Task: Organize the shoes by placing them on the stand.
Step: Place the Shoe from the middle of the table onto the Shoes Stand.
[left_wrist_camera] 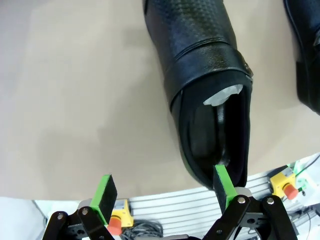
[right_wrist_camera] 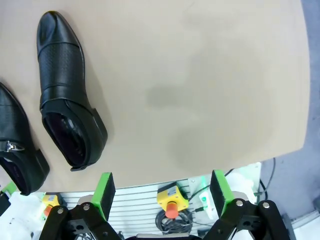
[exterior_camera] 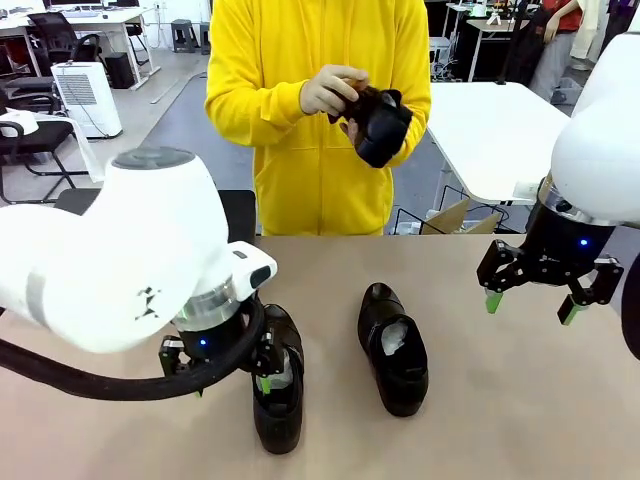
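Two glossy black shoes lie on the tan table: one shoe (exterior_camera: 278, 392) under my left arm and another shoe (exterior_camera: 393, 348) in the middle, both with white paper inside. My left gripper (exterior_camera: 232, 385) hangs open just over the first shoe (left_wrist_camera: 205, 85); one green pad (left_wrist_camera: 223, 182) is at the shoe's heel rim and the other stands over bare table. My right gripper (exterior_camera: 538, 298) is open above the table's right part, and the middle shoe (right_wrist_camera: 67, 100) is far to its side. A person in yellow holds a third shoe (exterior_camera: 382, 125) in both hands. The stand is out of view.
The right half of the tan table (exterior_camera: 520, 400) is bare. The table's near edge with a yellow stop button (right_wrist_camera: 170, 200) beyond it lies nearer to me than my right gripper. A white table (exterior_camera: 490, 130) and a cardboard box (exterior_camera: 455, 215) stand behind the person.
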